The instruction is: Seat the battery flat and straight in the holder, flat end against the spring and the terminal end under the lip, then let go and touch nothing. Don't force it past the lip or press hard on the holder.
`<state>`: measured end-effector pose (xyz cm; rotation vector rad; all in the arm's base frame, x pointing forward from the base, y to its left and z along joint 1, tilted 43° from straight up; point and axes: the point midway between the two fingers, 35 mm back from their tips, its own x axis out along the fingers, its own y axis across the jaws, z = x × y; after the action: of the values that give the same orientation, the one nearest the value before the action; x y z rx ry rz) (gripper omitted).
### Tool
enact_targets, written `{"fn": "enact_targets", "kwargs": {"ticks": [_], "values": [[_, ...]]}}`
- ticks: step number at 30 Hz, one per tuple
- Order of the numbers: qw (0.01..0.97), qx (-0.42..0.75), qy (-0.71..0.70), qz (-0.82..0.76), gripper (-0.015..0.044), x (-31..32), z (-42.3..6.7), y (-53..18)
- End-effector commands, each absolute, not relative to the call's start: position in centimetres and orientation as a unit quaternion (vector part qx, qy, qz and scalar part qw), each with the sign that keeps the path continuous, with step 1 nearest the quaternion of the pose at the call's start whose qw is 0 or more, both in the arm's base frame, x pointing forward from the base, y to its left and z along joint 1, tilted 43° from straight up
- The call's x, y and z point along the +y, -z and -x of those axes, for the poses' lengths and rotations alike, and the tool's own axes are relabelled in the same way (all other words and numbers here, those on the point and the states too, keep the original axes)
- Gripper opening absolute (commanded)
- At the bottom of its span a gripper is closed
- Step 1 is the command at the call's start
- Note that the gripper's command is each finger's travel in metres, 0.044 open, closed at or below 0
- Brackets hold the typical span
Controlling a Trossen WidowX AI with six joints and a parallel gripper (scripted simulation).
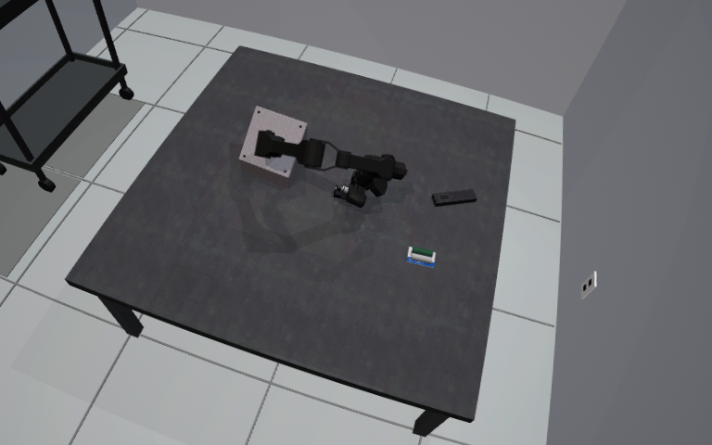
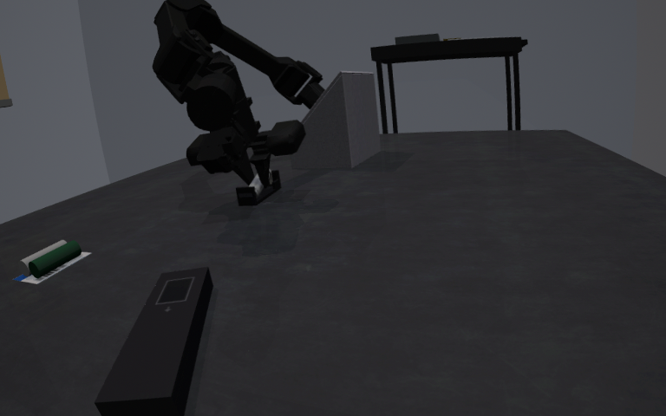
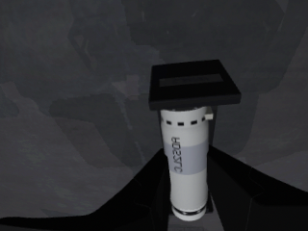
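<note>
The black holder [image 1: 337,194] [image 2: 246,196] [image 3: 194,97] is low at the table, under the arm. My gripper [image 2: 257,179] [image 3: 185,153] is shut on the white battery [image 2: 255,184] [image 3: 189,185], one finger on each side of its middle. In the wrist view the battery lines up lengthwise with the holder, its far end close against the far end wall. No spring coils show there. Its near end, with a black ring, shows at the bottom. The fingers and the battery hide most of the holder's floor. Whether the battery lies fully flat, and the lip, cannot be told.
A black slab with a square mark [image 1: 453,197] [image 2: 154,346] and a green and a white cylinder on a blue-and-white base [image 1: 421,256] [image 2: 55,258] lie on the table [image 1: 292,309] [image 2: 454,309]. The arm's pale base block [image 1: 286,119] [image 2: 362,119] stands behind the gripper.
</note>
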<state>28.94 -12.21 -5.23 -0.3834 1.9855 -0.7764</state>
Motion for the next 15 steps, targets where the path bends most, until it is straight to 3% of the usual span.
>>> {"fn": "enact_targets", "kwargs": {"ticks": [1,15], "values": [[0.486,0.800,0.315,0.160,0.0069,-12.35,-29.38,5.56],[0.510,0.786,0.308,0.168,0.0069,-12.43,-29.13,5.66]]}}
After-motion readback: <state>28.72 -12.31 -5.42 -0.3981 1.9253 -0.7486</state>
